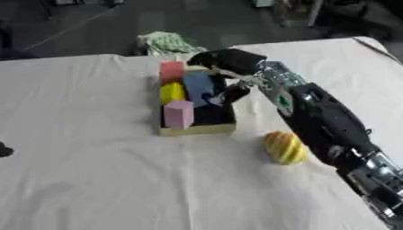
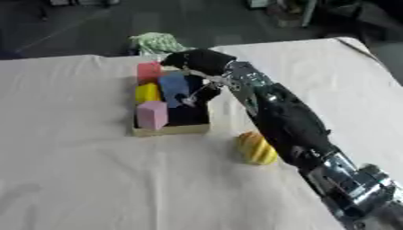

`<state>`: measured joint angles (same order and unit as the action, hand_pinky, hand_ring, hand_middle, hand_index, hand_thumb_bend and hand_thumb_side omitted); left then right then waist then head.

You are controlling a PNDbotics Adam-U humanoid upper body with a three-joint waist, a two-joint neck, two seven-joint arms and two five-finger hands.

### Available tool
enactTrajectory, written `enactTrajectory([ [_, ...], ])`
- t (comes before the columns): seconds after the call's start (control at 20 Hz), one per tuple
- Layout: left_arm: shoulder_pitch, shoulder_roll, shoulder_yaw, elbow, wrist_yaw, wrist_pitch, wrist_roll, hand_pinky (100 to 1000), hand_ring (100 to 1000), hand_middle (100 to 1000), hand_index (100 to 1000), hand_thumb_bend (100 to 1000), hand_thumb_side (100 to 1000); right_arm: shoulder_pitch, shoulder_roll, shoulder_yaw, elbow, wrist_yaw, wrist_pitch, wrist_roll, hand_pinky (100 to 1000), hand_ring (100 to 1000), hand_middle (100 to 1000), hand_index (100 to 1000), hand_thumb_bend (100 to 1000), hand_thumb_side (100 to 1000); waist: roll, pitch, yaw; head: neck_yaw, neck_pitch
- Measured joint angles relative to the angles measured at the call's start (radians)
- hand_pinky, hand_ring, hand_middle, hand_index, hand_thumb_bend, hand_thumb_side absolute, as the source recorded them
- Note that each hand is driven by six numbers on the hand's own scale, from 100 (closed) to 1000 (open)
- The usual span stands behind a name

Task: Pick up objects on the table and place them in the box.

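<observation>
The right hand [image 1: 226, 63] hangs over the far right part of the box [image 1: 197, 129], its fingers [image 1: 234, 93] curled down beside the blue block [image 1: 198, 87]; whether they hold it, I cannot tell. The box is crowded, so a block could catch and tip out. The yellow ridged object [image 1: 284, 147] waits on the surface [image 1: 94, 179], near right of the box. The left hand is hidden.
</observation>
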<state>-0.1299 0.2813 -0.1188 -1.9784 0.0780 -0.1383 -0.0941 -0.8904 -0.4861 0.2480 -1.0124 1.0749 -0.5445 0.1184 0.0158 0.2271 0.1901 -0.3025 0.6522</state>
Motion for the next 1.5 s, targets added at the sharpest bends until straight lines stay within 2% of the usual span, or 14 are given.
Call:
enactTrajectory([
  [0.1,0.0,0.0,0.0,0.0,0.0,0.001,0.001,751,640,592,800,100,555,0.003,-0.013,0.0,-0.021,0.033,-0.002,-0.016,850,913,997,1000,362,432,-0.002,0.0,-0.002,0.0,-0.002],
  [0.2,0.001,0.0,0.0,0.0,-0.001,0.002,0.002,751,640,592,800,100,556,0.008,-0.027,-0.002,-0.05,0.063,-0.004,-0.037,848,906,979,1000,303,361,-0.006,0.0,-0.006,0.001,-0.002],
  [0.25,0.003,0.0,0.0,0.0,-0.002,0.003,0.003,751,640,592,799,100,557,0.014,-0.034,-0.007,-0.066,0.078,-0.007,-0.049,843,895,956,1000,195,274,-0.007,0.0,-0.008,0.002,-0.002],
  [0.3,0.005,0.0,0.0,0.0,-0.003,0.003,0.003,751,640,592,799,100,557,0.023,-0.041,-0.012,-0.084,0.088,-0.011,-0.062,840,888,944,1000,118,229,-0.007,0.0,-0.012,0.003,-0.002],
  [0.35,0.006,0.0,0.0,0.0,-0.004,0.004,0.003,751,640,592,799,100,557,0.036,-0.05,-0.019,-0.1,0.091,-0.016,-0.076,836,879,929,1000,100,185,-0.007,0.0,-0.016,0.004,-0.002],
  [0.5,0.006,0.0,0.0,0.0,-0.006,0.006,0.006,751,640,592,799,100,558,0.07,-0.076,-0.032,-0.132,0.077,-0.026,-0.116,835,876,922,1000,100,165,-0.011,0.0,-0.02,0.008,-0.002],
  [0.55,0.006,0.0,0.0,0.0,-0.007,0.007,0.007,753,640,592,800,100,560,0.075,-0.081,-0.032,-0.138,0.065,-0.028,-0.123,836,867,896,1000,100,111,-0.012,0.0,-0.02,0.01,-0.002],
  [0.75,0.008,0.001,0.006,0.0,-0.015,0.009,0.009,753,641,592,800,100,562,0.138,-0.127,-0.002,-0.191,0.006,-0.056,-0.158,844,879,906,1000,100,131,-0.025,0.001,-0.053,0.024,-0.003],
  [0.95,0.008,0.002,0.008,0.0,-0.024,0.011,0.012,754,641,593,802,100,564,0.236,-0.193,0.078,-0.284,-0.056,-0.111,-0.207,853,894,921,1000,100,164,-0.03,0.008,-0.067,0.039,-0.004],
  [1.0,0.007,0.002,0.009,0.0,-0.026,0.011,0.012,754,641,593,802,100,564,0.261,-0.209,0.095,-0.308,-0.072,-0.125,-0.211,855,902,928,1000,100,203,-0.03,0.008,-0.069,0.042,-0.004],
  [1.15,0.007,0.006,0.012,0.0,-0.033,0.011,0.014,754,642,593,802,100,565,0.338,-0.253,0.129,-0.386,-0.119,-0.171,-0.19,860,914,932,1000,100,241,-0.031,0.011,-0.073,0.047,-0.008],
  [1.3,0.007,0.01,0.013,0.0,-0.036,0.012,0.018,754,642,594,802,100,566,0.433,-0.287,0.126,-0.478,-0.173,-0.222,-0.142,860,914,928,1000,100,238,-0.033,0.011,-0.072,0.049,-0.011],
  [1.4,0.008,0.01,0.012,0.0,-0.036,0.013,0.018,754,642,594,802,100,566,0.582,-0.311,0.083,-0.612,-0.249,-0.231,-0.052,859,913,929,1000,100,241,-0.035,0.01,-0.063,0.045,-0.011],
  [1.5,0.007,0.01,0.012,0.0,-0.036,0.014,0.016,754,642,594,802,100,566,0.666,-0.334,0.032,-0.761,-0.361,-0.192,0.079,859,914,929,1000,100,254,-0.035,0.006,-0.061,0.041,-0.011],
])
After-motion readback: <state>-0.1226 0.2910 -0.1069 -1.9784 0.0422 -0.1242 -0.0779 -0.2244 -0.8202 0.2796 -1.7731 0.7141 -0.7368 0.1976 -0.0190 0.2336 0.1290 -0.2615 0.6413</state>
